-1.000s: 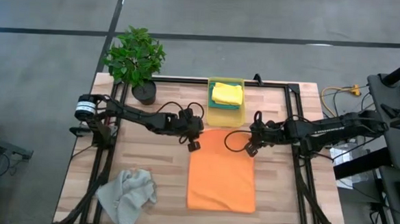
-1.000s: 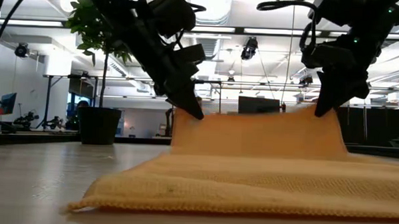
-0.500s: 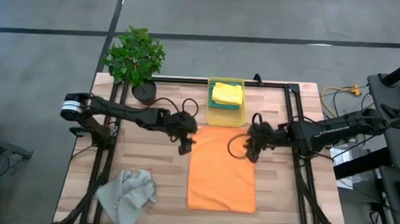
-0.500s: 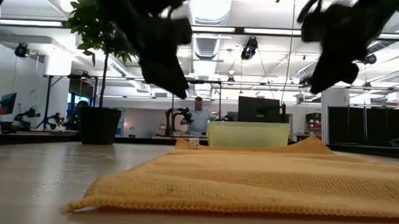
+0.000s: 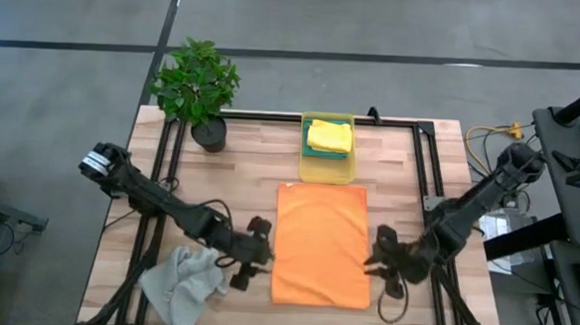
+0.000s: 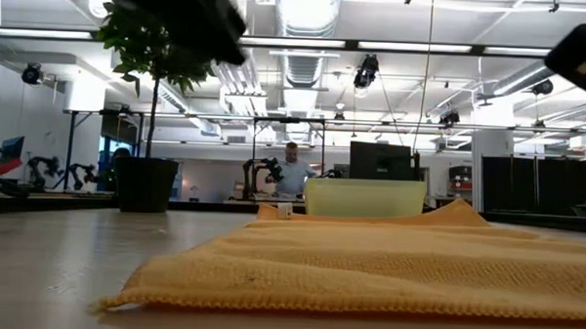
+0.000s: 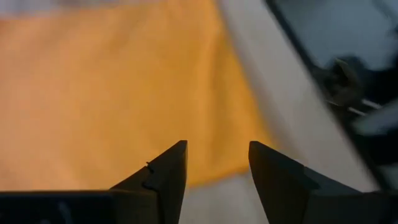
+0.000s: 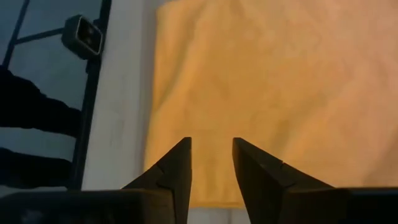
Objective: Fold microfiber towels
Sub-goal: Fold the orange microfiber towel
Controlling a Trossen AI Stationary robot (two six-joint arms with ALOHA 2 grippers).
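Observation:
An orange microfiber towel [image 5: 321,244] lies flat on the wooden table, near the middle. My left gripper [image 5: 255,265] hangs open just off its near left corner, above the table. My right gripper [image 5: 376,262] hangs open just off its near right corner. Both wrist views look past open fingers onto the orange towel [image 7: 112,93] [image 8: 261,81], and nothing lies between the fingers. A folded yellow towel [image 5: 329,136] rests on a teal one [image 5: 325,152] inside the yellow bin [image 5: 304,148] at the far edge. A light grey towel [image 5: 186,284] lies crumpled at the near left.
A potted plant [image 5: 197,86] stands at the far left corner. Black frame rails [image 5: 419,159] run along the table's left, right and far sides. A person [image 6: 293,174] stands in the room beyond the table.
Both grippers have let go of the orange towel's far corners, and that raised far edge has dropped flat on the table. Both arms have then swung fast toward the table's near edge, along the towel's left and right sides, to its near corners.

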